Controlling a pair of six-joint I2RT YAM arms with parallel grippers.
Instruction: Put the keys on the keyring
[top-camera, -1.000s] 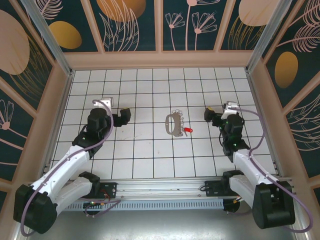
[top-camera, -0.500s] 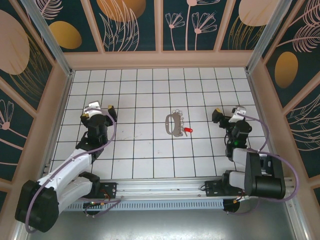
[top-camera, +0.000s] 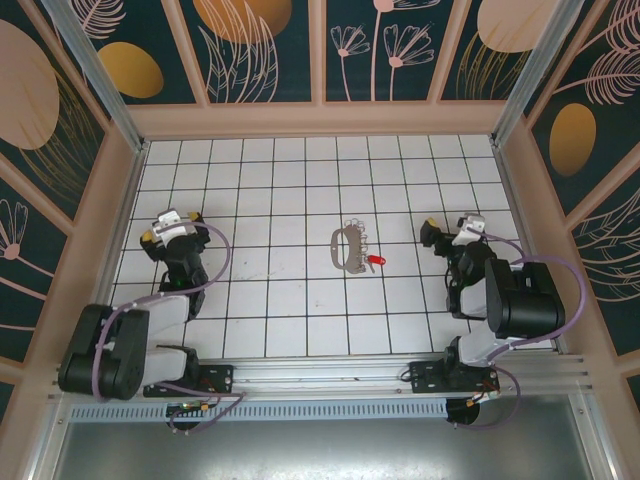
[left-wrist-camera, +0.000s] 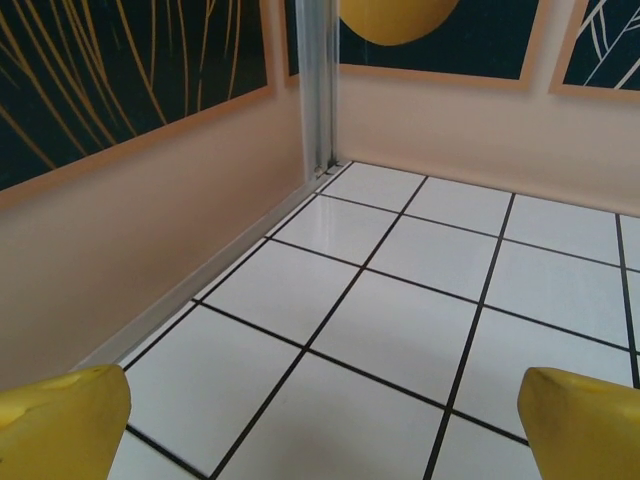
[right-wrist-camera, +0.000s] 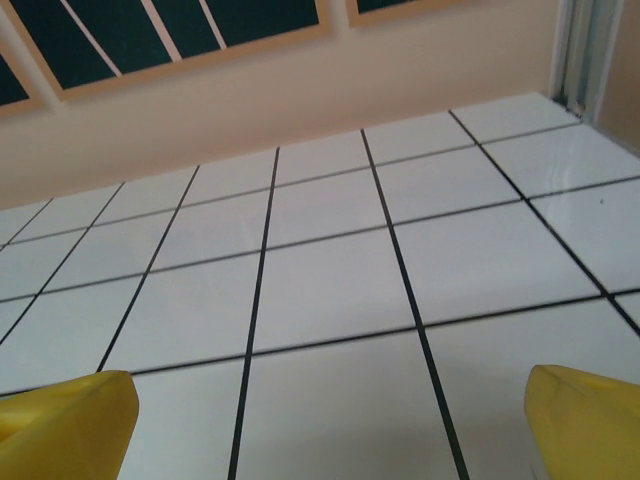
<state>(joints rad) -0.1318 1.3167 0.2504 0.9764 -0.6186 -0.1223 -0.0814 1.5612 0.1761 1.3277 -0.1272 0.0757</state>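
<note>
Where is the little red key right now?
In the overhead view, the red key lies near the middle of the tiled table, just right of the near end of the keyring.

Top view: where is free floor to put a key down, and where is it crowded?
Free: the tiles between the left gripper and the keyring; those between the keyring and the back wall; those between the red key and the right gripper. Crowded: close around the keyring and red key.
</note>
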